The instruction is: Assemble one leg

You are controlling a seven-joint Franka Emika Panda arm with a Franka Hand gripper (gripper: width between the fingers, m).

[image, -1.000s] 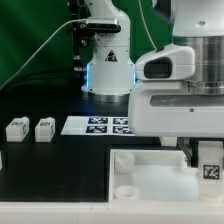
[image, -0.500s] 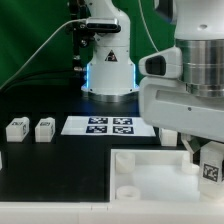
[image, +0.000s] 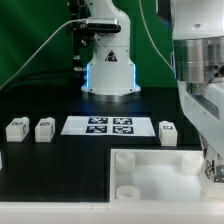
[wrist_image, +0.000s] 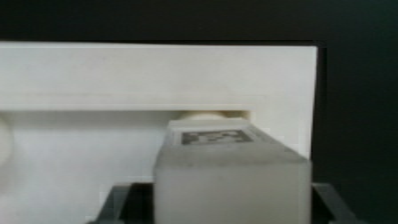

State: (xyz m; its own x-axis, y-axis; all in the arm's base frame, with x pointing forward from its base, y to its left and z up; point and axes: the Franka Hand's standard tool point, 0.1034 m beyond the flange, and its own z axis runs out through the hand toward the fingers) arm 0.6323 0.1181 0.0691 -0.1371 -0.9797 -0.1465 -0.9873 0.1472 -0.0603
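My gripper [wrist_image: 226, 206] is shut on a leg [wrist_image: 222, 165], a white blocky post with a black-and-white marker on the face near its tip. The dark fingers [wrist_image: 125, 200] flank it on both sides. The leg's tip points at a round spot inside a corner of the large white tray [wrist_image: 160, 90]. In the exterior view the gripper [image: 211, 160] is at the far right over the tray [image: 150, 172], and the held leg [image: 213, 170] barely shows. Three more legs lie on the table: two [image: 16, 128] [image: 44, 128] at the left and one [image: 168, 133] near the tray.
The marker board [image: 110, 125] lies flat between the loose legs. The robot base [image: 108, 70] stands behind it. The arm's white body [image: 200, 80] fills the exterior view's right side. The table is black.
The gripper has turned nearly in place with the leg in its grip. This uncovered the loose leg next to the marker board.
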